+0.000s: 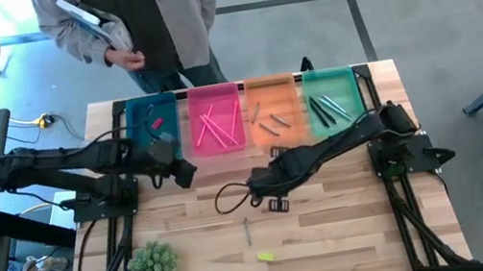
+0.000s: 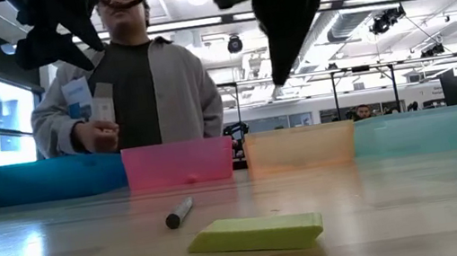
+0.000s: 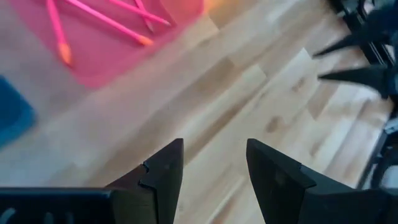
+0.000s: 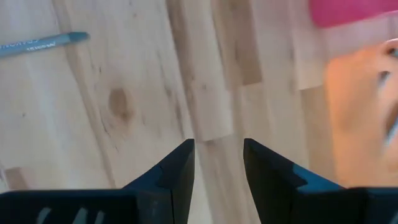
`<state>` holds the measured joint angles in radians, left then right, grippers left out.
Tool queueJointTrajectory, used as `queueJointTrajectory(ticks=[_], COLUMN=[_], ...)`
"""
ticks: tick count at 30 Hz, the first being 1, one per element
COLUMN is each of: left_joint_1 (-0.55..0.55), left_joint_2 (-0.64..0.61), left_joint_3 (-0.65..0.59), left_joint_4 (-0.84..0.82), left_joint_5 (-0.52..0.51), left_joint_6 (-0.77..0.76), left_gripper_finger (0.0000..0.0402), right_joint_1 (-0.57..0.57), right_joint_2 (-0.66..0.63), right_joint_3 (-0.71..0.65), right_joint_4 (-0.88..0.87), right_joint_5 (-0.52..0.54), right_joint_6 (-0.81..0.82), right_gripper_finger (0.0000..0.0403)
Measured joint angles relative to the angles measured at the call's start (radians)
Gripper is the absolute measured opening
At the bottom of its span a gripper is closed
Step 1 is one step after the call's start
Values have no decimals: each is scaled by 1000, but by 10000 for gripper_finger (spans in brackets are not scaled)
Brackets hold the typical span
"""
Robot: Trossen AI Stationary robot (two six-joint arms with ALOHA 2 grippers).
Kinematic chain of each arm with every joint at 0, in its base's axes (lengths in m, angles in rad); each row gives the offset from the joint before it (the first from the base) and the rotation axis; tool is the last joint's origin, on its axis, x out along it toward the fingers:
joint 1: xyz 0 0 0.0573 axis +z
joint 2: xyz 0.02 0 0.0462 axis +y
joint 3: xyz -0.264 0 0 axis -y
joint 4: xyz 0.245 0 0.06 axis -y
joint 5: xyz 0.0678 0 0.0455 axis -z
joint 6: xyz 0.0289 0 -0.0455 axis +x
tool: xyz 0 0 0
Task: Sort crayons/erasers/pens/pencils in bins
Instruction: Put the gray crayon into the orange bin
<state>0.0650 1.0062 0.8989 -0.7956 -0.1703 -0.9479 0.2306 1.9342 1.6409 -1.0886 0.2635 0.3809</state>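
Observation:
A short grey crayon (image 1: 247, 230) and a yellow eraser (image 1: 266, 256) lie flat on the wooden table; both also show in the low view, the crayon (image 2: 178, 213) and the eraser (image 2: 258, 232). At the far edge stand the blue bin (image 1: 152, 120), pink bin (image 1: 217, 120), orange bin (image 1: 275, 111) and teal-green bin (image 1: 331, 102). My left gripper (image 1: 188, 175) hangs open and empty (image 3: 211, 168) just in front of the pink bin. My right gripper (image 1: 254, 190) hangs open and empty (image 4: 217, 162) above the table's middle, with the crayon (image 4: 43, 42) a little nearer than it.
The blue bin holds a red eraser (image 1: 159, 123), the pink bin long pink sticks (image 1: 216, 125), the orange bin short sticks (image 1: 269, 123), the teal-green bin long dark sticks (image 1: 327, 107). A green plant (image 1: 151, 267) stands near left. A person (image 1: 141, 25) stands behind the table.

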Motion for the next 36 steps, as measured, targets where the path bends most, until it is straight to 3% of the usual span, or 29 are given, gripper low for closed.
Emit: queueJointTrajectory(ticks=[7, 16, 25, 36], left_joint_1=[-113, -154, -153, -159], left_joint_2=[85, 148, 200, 336], left_joint_3=[0, 2, 155, 351], left_joint_4=[179, 388, 367, 145], left_joint_5=[-25, -32, -111, -166], left_joint_6=[-64, -101, -68, -97], left_gripper_finger=[165, 165, 165, 165], right_joint_1=[1, -1, -1, -1], right_joint_2=[-84, -381, -599, -625], right_joint_3=[-40, -381, -550, -596], right_joint_4=[-24, 129, 171, 148], right_joint_5=[37, 35, 45, 51], right_joint_6=[-41, 37, 116, 89], right_gripper_finger=[128, 128, 128, 128])
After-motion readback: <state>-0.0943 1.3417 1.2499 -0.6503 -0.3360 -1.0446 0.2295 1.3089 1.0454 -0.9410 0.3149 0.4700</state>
